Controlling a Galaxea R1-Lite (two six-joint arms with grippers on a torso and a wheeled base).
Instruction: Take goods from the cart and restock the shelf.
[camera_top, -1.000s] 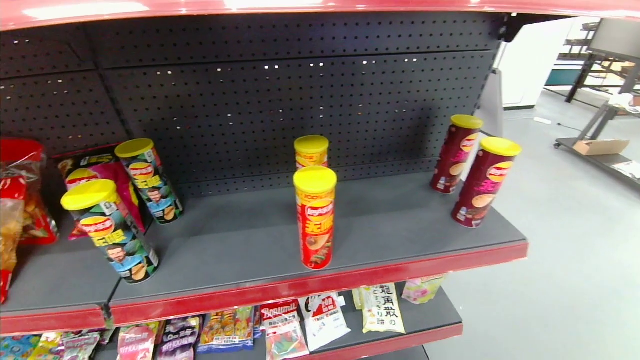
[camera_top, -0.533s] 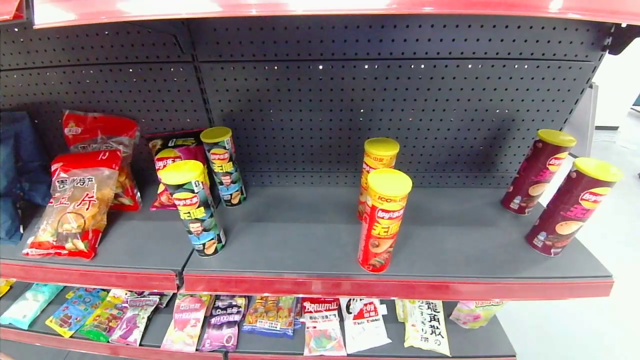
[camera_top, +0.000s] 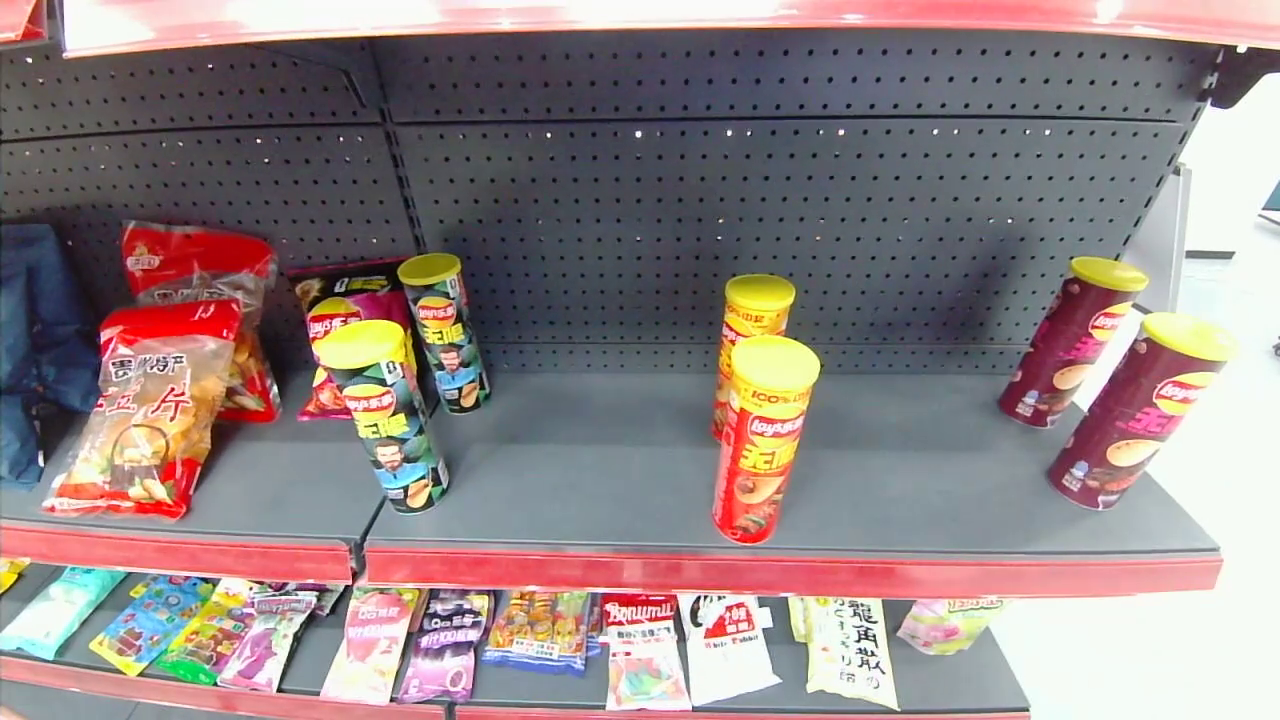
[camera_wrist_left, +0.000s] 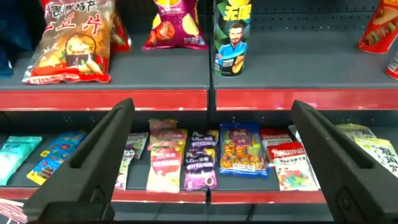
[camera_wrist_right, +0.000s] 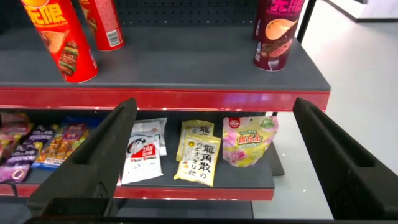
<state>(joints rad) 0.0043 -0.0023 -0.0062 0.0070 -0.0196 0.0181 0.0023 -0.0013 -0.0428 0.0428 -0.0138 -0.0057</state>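
Both grippers face the shelf (camera_top: 790, 575) w/ nothing in them. The left gripper (camera_wrist_left: 211, 104) has its jaws spread wide and empty, and the right gripper (camera_wrist_right: 214, 102) is the same. My read: they're held open and clear of the stock, ready for the fetch step, which isn't done yet.

Landmark = front red can (camera_top: 762, 440), upright near the shelf's front lip. A 2nd red can (camera_top: 752, 310) stands just behind it; touching or not, can't tell. Two teal cans (camera_top: 385, 420) stand well to its left, one fwd and one back. Two maroon cans (camera_top: 1140, 410) stand well to its right, by the shelf end. Each flavour runs front-to-back, prob. so every row faces the aisle. The bare deck either side of the red can looks like the room for new stock. Snack bags (camera_top: 150, 400) lie further left, past the teal cans. Small packets (camera_top: 640, 650) sit on the tier below the red can.

Re the jaws: no can sits between any fingers. The front red can is beyond the right gripper, well apart from it. The fwd teal can is likewise beyond the left gripper. For both grippers, the shelf lip spans the gap between the jaws, but farther off.
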